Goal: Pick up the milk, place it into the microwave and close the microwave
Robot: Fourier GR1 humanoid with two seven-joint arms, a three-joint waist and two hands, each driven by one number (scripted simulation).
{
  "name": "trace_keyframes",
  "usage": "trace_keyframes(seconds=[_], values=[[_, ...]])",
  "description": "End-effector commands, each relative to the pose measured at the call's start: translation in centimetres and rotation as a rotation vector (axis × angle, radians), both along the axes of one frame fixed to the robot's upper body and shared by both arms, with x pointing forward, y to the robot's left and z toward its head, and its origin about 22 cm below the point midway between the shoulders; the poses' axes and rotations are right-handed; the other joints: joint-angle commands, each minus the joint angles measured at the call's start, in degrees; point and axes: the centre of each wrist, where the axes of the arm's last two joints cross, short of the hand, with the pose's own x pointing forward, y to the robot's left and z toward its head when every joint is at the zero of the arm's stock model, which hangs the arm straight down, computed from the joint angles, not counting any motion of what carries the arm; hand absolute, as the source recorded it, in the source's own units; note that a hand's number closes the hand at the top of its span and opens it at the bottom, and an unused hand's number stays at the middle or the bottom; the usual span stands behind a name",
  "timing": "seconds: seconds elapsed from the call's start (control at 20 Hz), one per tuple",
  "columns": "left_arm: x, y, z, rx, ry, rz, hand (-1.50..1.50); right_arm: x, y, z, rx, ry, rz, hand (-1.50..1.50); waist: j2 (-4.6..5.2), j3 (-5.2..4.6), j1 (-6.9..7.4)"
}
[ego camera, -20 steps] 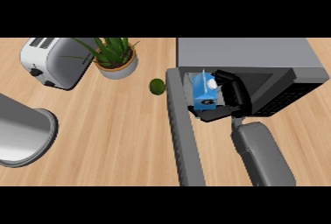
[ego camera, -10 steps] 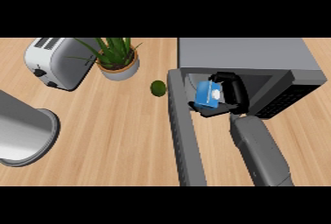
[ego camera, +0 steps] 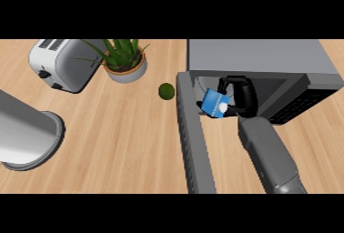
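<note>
right hand (ego camera: 240, 93): fingers curled round milk (ego camera: 216, 103) | milk: tilted, held at the open mouth of microwave (ego camera: 262, 59) | microwave door (ego camera: 194, 150): swung wide open toward the counter's near edge

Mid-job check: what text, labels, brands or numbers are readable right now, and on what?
No readable text anywhere in this view.
The milk carton, held in the right hand: a white mark on its blue face, no legible letters.
The microwave control panel: dark keys, too small to read.
The toaster: no marking shows.
</note>
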Motion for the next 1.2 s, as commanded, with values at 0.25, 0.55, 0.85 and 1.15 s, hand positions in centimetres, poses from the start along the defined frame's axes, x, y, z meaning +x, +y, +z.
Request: trace_keyframes(seconds=[0.25,0.55,0.85,1.15], values=[[0.7,0.7,-0.4,0.008,-0.005,-0.010,-1.50,2.8,-0.5,1.6,-0.279,0.028,-0.143,1.50,2.93,-0.26,2.73],[1.2,0.7,-0.5,-0.005,0.012,-0.027,-1.50,3.0,0.2,1.7,-0.358,-0.085,-0.234,1.50,3.28,-0.31,4.15],[1.9,0.9,-0.3,0.011,-0.007,-0.060,-1.50,2.4,-0.8,0.4,-0.354,-0.056,-0.349,1.50,3.56,-0.22,4.78],[2.8,0.6,-0.1,0.021,-0.016,-0.074,-1.50,1.9,-2.4,-0.2,-0.335,-0.040,-0.415,1.50,4.23,-0.10,5.24]])
